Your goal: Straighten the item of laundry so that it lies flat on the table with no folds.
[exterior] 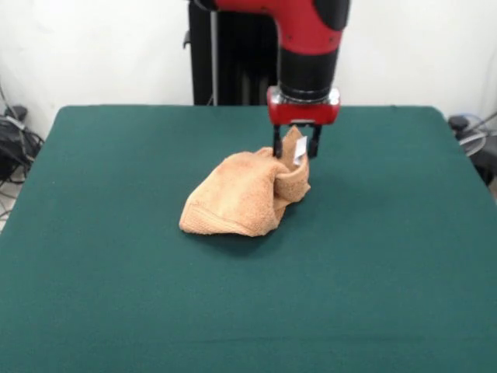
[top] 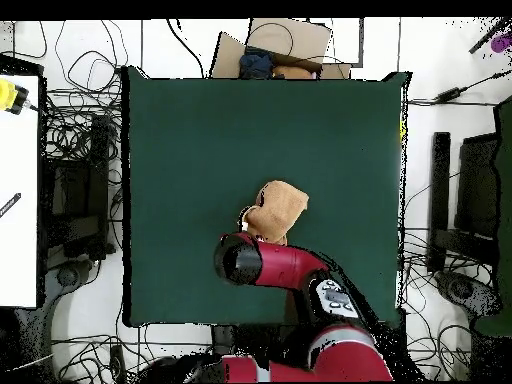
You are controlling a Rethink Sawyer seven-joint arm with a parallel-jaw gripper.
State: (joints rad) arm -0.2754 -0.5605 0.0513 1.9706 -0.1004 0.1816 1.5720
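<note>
The orange-tan towel (exterior: 242, 196) lies bunched and folded near the middle of the green table (exterior: 101, 256). One corner, with the small white tag (exterior: 299, 151), is pulled up off the heap. My gripper (exterior: 296, 146) stands straight above that corner, shut on it, one finger on each side. In the overhead view the towel (top: 280, 205) shows just beyond the arm's wrist, which hides the gripper and part of the towel.
Cables and dark equipment (exterior: 15, 144) lie beside the table on both sides. A cardboard box (top: 285, 45) sits past the table's far edge in the overhead view. A white bench (top: 18, 180) stands at the left.
</note>
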